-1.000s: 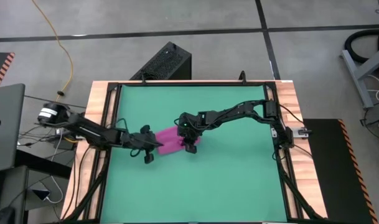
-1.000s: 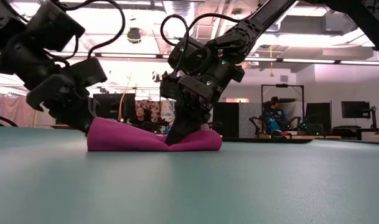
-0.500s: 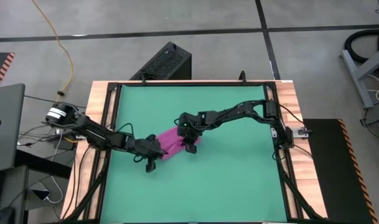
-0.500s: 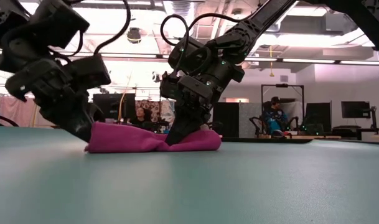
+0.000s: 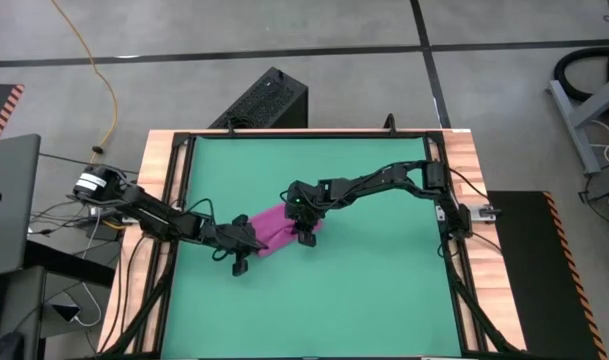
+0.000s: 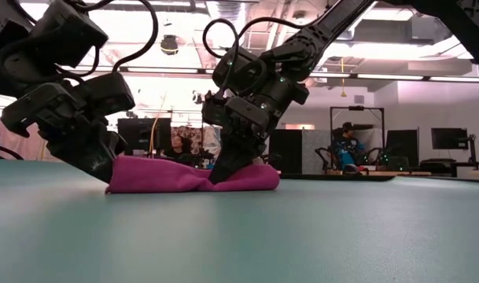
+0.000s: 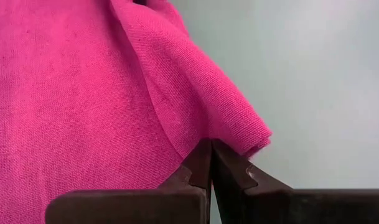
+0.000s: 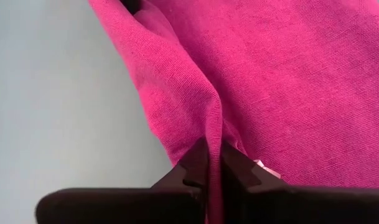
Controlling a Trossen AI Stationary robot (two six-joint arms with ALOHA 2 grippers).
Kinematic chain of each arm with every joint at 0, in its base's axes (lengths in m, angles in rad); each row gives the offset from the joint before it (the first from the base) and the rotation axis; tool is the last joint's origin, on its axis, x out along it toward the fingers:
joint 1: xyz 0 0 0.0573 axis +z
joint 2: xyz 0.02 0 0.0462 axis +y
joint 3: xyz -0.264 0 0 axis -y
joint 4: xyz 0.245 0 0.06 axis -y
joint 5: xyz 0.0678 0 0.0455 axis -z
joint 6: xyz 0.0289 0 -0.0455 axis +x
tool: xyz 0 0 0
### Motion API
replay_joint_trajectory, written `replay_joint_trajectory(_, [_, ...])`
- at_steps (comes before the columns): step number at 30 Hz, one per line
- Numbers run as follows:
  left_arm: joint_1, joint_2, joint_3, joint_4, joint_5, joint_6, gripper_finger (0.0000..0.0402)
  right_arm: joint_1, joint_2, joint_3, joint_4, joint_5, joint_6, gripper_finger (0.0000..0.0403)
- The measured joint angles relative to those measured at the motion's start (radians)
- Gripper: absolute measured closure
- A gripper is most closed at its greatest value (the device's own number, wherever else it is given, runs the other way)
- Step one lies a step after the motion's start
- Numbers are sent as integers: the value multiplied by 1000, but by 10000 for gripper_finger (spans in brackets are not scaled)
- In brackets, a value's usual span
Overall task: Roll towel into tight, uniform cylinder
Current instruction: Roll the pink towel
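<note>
The magenta-pink towel (image 5: pixel 276 228) lies bunched in a low, loosely folded heap on the green mat (image 5: pixel 364 290), its underside flat on the mat. In the low view the towel (image 6: pixel 168 174) dips in the middle. My left gripper (image 5: pixel 247 242) is at the towel's left end, shut on its edge. My right gripper (image 5: pixel 305 233) is at the towel's right part, shut on a fold. A scrap of white tag (image 8: pixel 261 164) shows beside the right fingers. My left gripper pinches the towel's folded edge near a corner (image 7: pixel 221 133) at its fingertips, slanting down from the table's left. Creases run up from the tips; the towel rests on the mat. My right gripper pinches an upright fold (image 8: pixel 214 138) between its two fingers, slanting down from the right. The cloth lies on the mat.
A black frame (image 5: pixel 169 170) borders the mat. Bare green mat lies on all sides of the towel. A black box (image 5: pixel 266 100) stands on the floor beyond the far edge, and people sit in the room behind (image 6: pixel 348 145).
My left gripper has shifted a little toward the table's near edge and turned, tipping lower at the towel's left end, which has been nudged slightly leftward in the low view. The rest of the towel has stayed put.
</note>
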Motion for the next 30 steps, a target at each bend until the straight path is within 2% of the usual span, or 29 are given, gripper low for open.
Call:
replay_joint_trajectory(12, [0, 0, -1, -48, -2, 2, 401, -10, -74, 0, -5, 40, -29, 339])
replay_joint_trajectory(25, [0, 0, -1, -49, 1, 22, 401, -21, -83, 2, 28, 45, -119, 338])
replay_joint_trajectory(30, [0, 0, -2, -48, 1, 22, 401, -28, -91, 2, 34, 55, -151, 317])
